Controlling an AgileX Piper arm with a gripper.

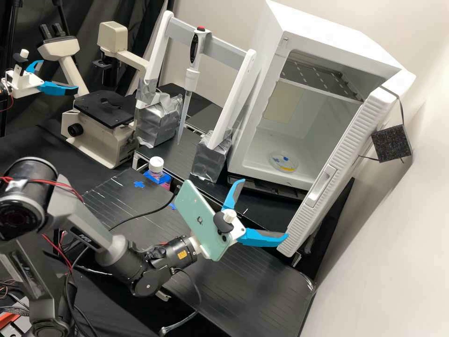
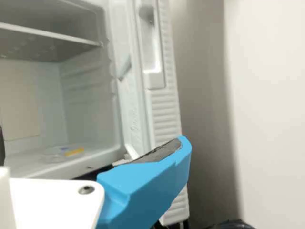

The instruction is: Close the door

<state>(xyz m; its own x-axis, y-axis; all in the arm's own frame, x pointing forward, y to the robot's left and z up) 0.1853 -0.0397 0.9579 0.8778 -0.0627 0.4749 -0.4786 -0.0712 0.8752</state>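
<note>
My gripper (image 1: 263, 209) stands open in front of the white cabinet (image 1: 250, 154), its blue fingers spread wide. The ribbed white door (image 1: 348, 140) hangs open at the cabinet's right side, with a recessed handle (image 1: 322, 186). One fingertip lies at the door's lower free end in the high view; whether they touch, I cannot tell. In the wrist view, the gripper (image 2: 94, 143) has one blue finger (image 2: 147, 183) overlapping the lower part of the door (image 2: 164, 112). The cabinet's interior (image 2: 86, 95) lies exposed beside it.
A dish (image 1: 283, 161) lies on the cabinet floor. A pipette (image 1: 191, 77) hangs on a white stand (image 1: 234, 98), left of the cabinet. Further left are a microscope (image 1: 100, 126) and a capped bottle (image 1: 156, 166). A wall (image 1: 397, 234) rises right of the door.
</note>
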